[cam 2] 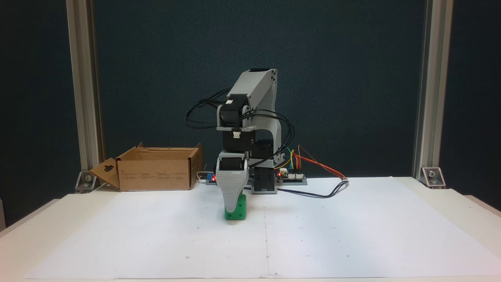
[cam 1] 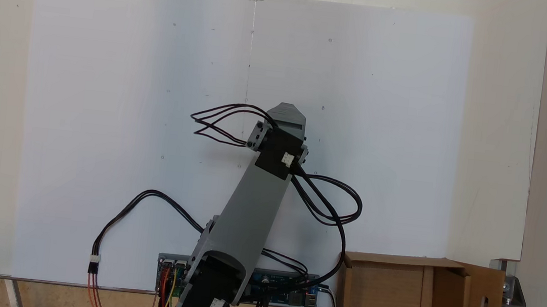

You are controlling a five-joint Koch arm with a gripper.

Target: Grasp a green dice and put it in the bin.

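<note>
The green dice (cam 2: 239, 211) rests on the white paper in front of the arm's base. My gripper (cam 2: 232, 206) points straight down at it. The broad grey jaw stands in front of the dice's left part, its tip low against the cube. The other jaw is hidden behind it, so open or shut does not show. From above, the gripper (cam 1: 287, 116) appears as a grey wedge near the sheet's middle, covering what lies beneath. The bin (cam 2: 156, 174), a brown cardboard box with upright flaps, stands at the back left; in the view from above the bin (cam 1: 394, 262) is at the bottom right.
A white paper sheet (cam 2: 352, 227) covers the table. The arm's base and circuit board (cam 2: 291, 177) with coloured wires sit at the back centre. Black cables (cam 1: 334, 200) loop off the arm. Aluminium frame posts (cam 2: 424, 98) stand at both back corners.
</note>
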